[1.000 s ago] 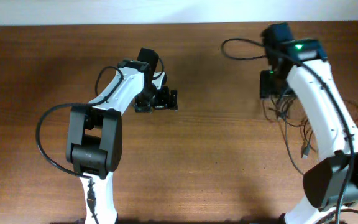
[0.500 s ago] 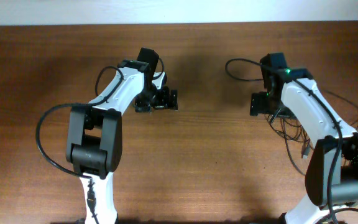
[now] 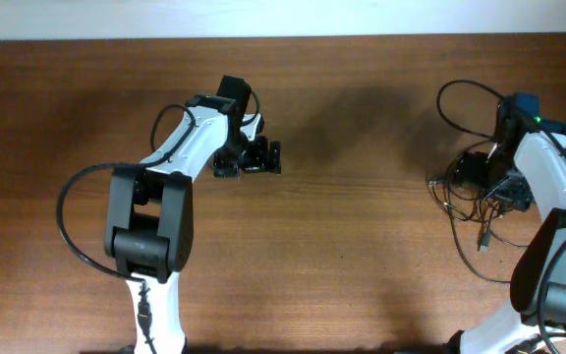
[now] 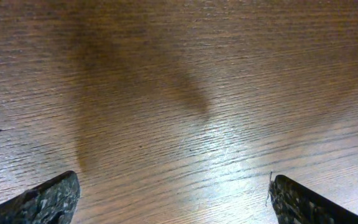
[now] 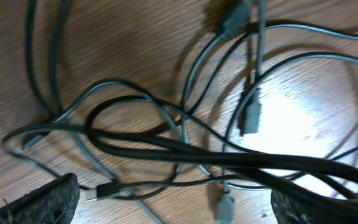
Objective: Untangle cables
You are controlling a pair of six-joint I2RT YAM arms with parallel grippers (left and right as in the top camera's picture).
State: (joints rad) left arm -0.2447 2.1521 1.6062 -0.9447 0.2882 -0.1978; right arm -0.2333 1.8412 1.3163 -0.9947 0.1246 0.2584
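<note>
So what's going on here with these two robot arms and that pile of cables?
The job is untangling the cables, which lie in a crossed, looping heap at the right side of the table. The right gripper hangs open directly over that heap, gripping nothing. The left gripper is open too, over bare wood further left, away from the cables. Nothing looks separated yet.

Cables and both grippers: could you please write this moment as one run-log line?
cables: tangled, lying loose, ungripped | left gripper: open, over bare table | right gripper: open, over cables
</note>
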